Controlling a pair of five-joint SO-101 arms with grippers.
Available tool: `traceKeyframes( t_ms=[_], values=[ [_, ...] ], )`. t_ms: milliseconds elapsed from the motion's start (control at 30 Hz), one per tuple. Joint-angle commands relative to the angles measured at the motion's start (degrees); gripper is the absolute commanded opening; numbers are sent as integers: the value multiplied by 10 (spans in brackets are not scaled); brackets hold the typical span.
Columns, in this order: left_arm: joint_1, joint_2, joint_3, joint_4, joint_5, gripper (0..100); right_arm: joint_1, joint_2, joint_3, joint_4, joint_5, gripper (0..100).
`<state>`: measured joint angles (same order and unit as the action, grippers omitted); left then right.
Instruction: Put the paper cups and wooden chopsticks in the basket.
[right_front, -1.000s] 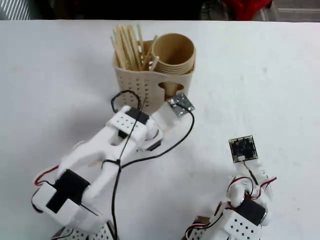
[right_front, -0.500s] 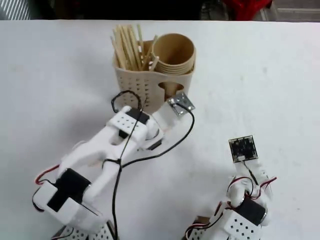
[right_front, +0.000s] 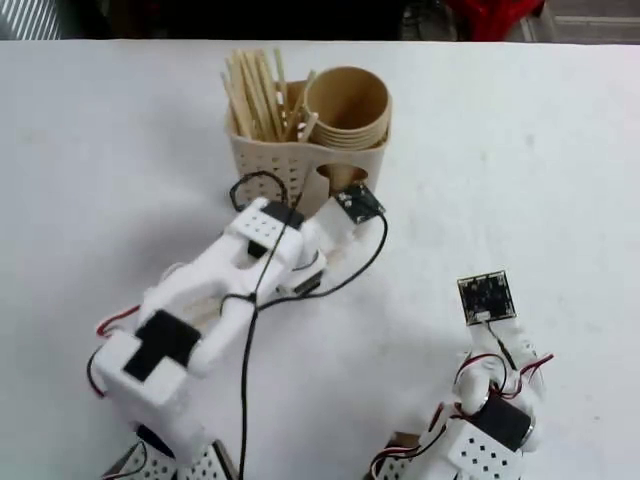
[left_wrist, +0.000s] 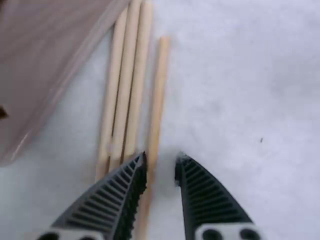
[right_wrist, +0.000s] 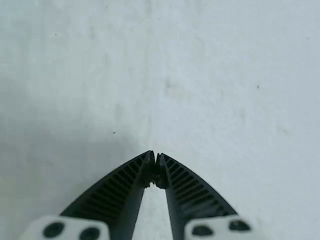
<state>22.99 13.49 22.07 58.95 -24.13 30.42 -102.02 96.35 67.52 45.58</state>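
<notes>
A beige perforated basket (right_front: 300, 160) stands at the table's far middle, holding a bundle of wooden chopsticks (right_front: 255, 92) and a stack of paper cups (right_front: 347, 105). My left arm (right_front: 262, 248) leans in against the basket's near side, its wrist over the table there. Below it, several loose chopsticks (left_wrist: 126, 85) lie side by side on the table beside the basket wall (left_wrist: 45, 60). My left gripper (left_wrist: 160, 167) is open just over them, and the outermost chopstick (left_wrist: 157, 95) runs along the inner side of one finger. My right gripper (right_wrist: 154, 167) is shut, nothing in it.
My right arm (right_front: 490, 410) sits folded at the near right edge over bare white table (right_front: 520, 170). A black cable (right_front: 350, 280) loops from the left wrist across the table.
The left arm has swung in closer to the basket, and its wrist has turned and dropped toward the table. The right arm has kept still.
</notes>
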Motion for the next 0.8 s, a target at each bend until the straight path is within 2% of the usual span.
traceKeyframes(
  t_ms=[0,200,400,767],
  values=[
    [-13,62,-77,19,8,120,0,-5,5,-2,4,18],
    [-12,73,-93,40,9,115,0,-5,5,-2,4,18],
    [-10,73,-94,51,5,24,0,-5,5,-2,4,18],
    [30,70,-98,94,8,22,0,-5,5,-2,4,18]
  ],
)
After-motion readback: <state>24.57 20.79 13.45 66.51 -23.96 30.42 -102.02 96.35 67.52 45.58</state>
